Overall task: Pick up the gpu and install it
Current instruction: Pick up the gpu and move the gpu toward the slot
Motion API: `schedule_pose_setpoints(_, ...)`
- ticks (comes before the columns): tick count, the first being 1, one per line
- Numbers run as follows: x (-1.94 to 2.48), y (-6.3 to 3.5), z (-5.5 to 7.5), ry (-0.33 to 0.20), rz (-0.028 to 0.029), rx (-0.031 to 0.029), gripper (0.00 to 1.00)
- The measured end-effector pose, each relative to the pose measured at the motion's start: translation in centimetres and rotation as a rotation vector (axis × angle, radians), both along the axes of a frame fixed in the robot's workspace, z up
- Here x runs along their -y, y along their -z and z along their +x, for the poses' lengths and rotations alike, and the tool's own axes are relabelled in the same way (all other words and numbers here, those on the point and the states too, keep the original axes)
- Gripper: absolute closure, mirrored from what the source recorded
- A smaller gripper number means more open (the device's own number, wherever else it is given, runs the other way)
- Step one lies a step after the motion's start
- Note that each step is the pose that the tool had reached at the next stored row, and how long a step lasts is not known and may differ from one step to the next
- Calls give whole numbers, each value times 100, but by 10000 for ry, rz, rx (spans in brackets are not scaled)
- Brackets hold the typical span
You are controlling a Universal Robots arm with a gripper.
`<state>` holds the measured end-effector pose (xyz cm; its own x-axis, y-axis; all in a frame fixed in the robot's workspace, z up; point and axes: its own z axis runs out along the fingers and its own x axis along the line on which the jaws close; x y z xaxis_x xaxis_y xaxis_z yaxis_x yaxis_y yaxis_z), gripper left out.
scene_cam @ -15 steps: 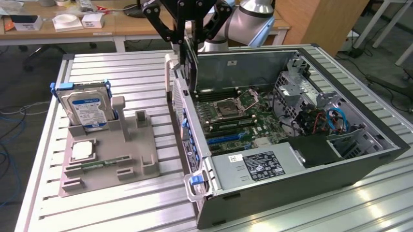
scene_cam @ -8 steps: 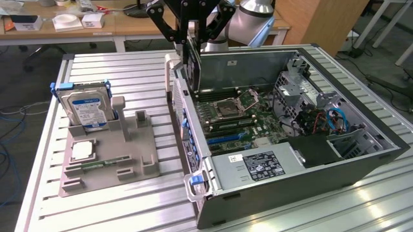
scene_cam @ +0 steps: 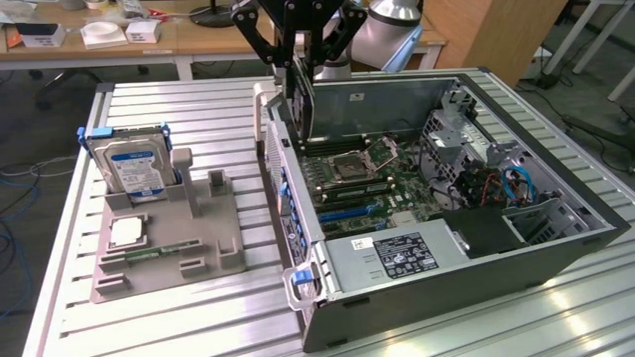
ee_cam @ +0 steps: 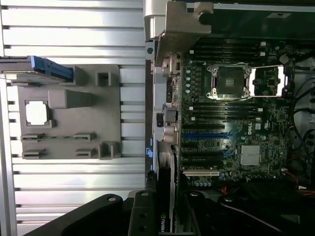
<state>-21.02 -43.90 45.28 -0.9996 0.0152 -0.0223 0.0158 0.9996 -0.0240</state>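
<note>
The black two-finger gripper (scene_cam: 300, 67) of the arm is clenched on the gpu (scene_cam: 305, 104), a flat green circuit card with a black cooler on one face. The card hangs upright below the fingers (scene_cam: 281, 53), with its long edge pointing down. It is held above the open black and grey computer case (scene_cam: 555, 245), close to the case wall on the exterior view's left, and it is not seated on the board. Under it lies the green motherboard (scene_cam: 367, 186) with the square silver processor socket (scene_cam: 362, 158) and several long dark slots. In the wrist view the card is seen from its edge, between the black fingers, near the side wall of the case. A silver power supply box with a white and black label (scene_cam: 397, 256) sits at the near end of the case. On the exterior view's left, well apart from the case, a grey plastic holder tray (scene_cam: 213, 260) lies on the ribbed aluminium table (scene_cam: 178, 111). In this tray a silver hard drive with a blue label (scene_cam: 134, 167) stands upright, a small square silver chip (scene_cam: 127, 232) lies flat, and a narrow green memory stick (scene_cam: 149, 255) lies in a groove.
</note>
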Motion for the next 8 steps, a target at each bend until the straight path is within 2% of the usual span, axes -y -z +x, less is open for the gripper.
schedule_pose_setpoints(8,0,0,62,0,5,0,73)
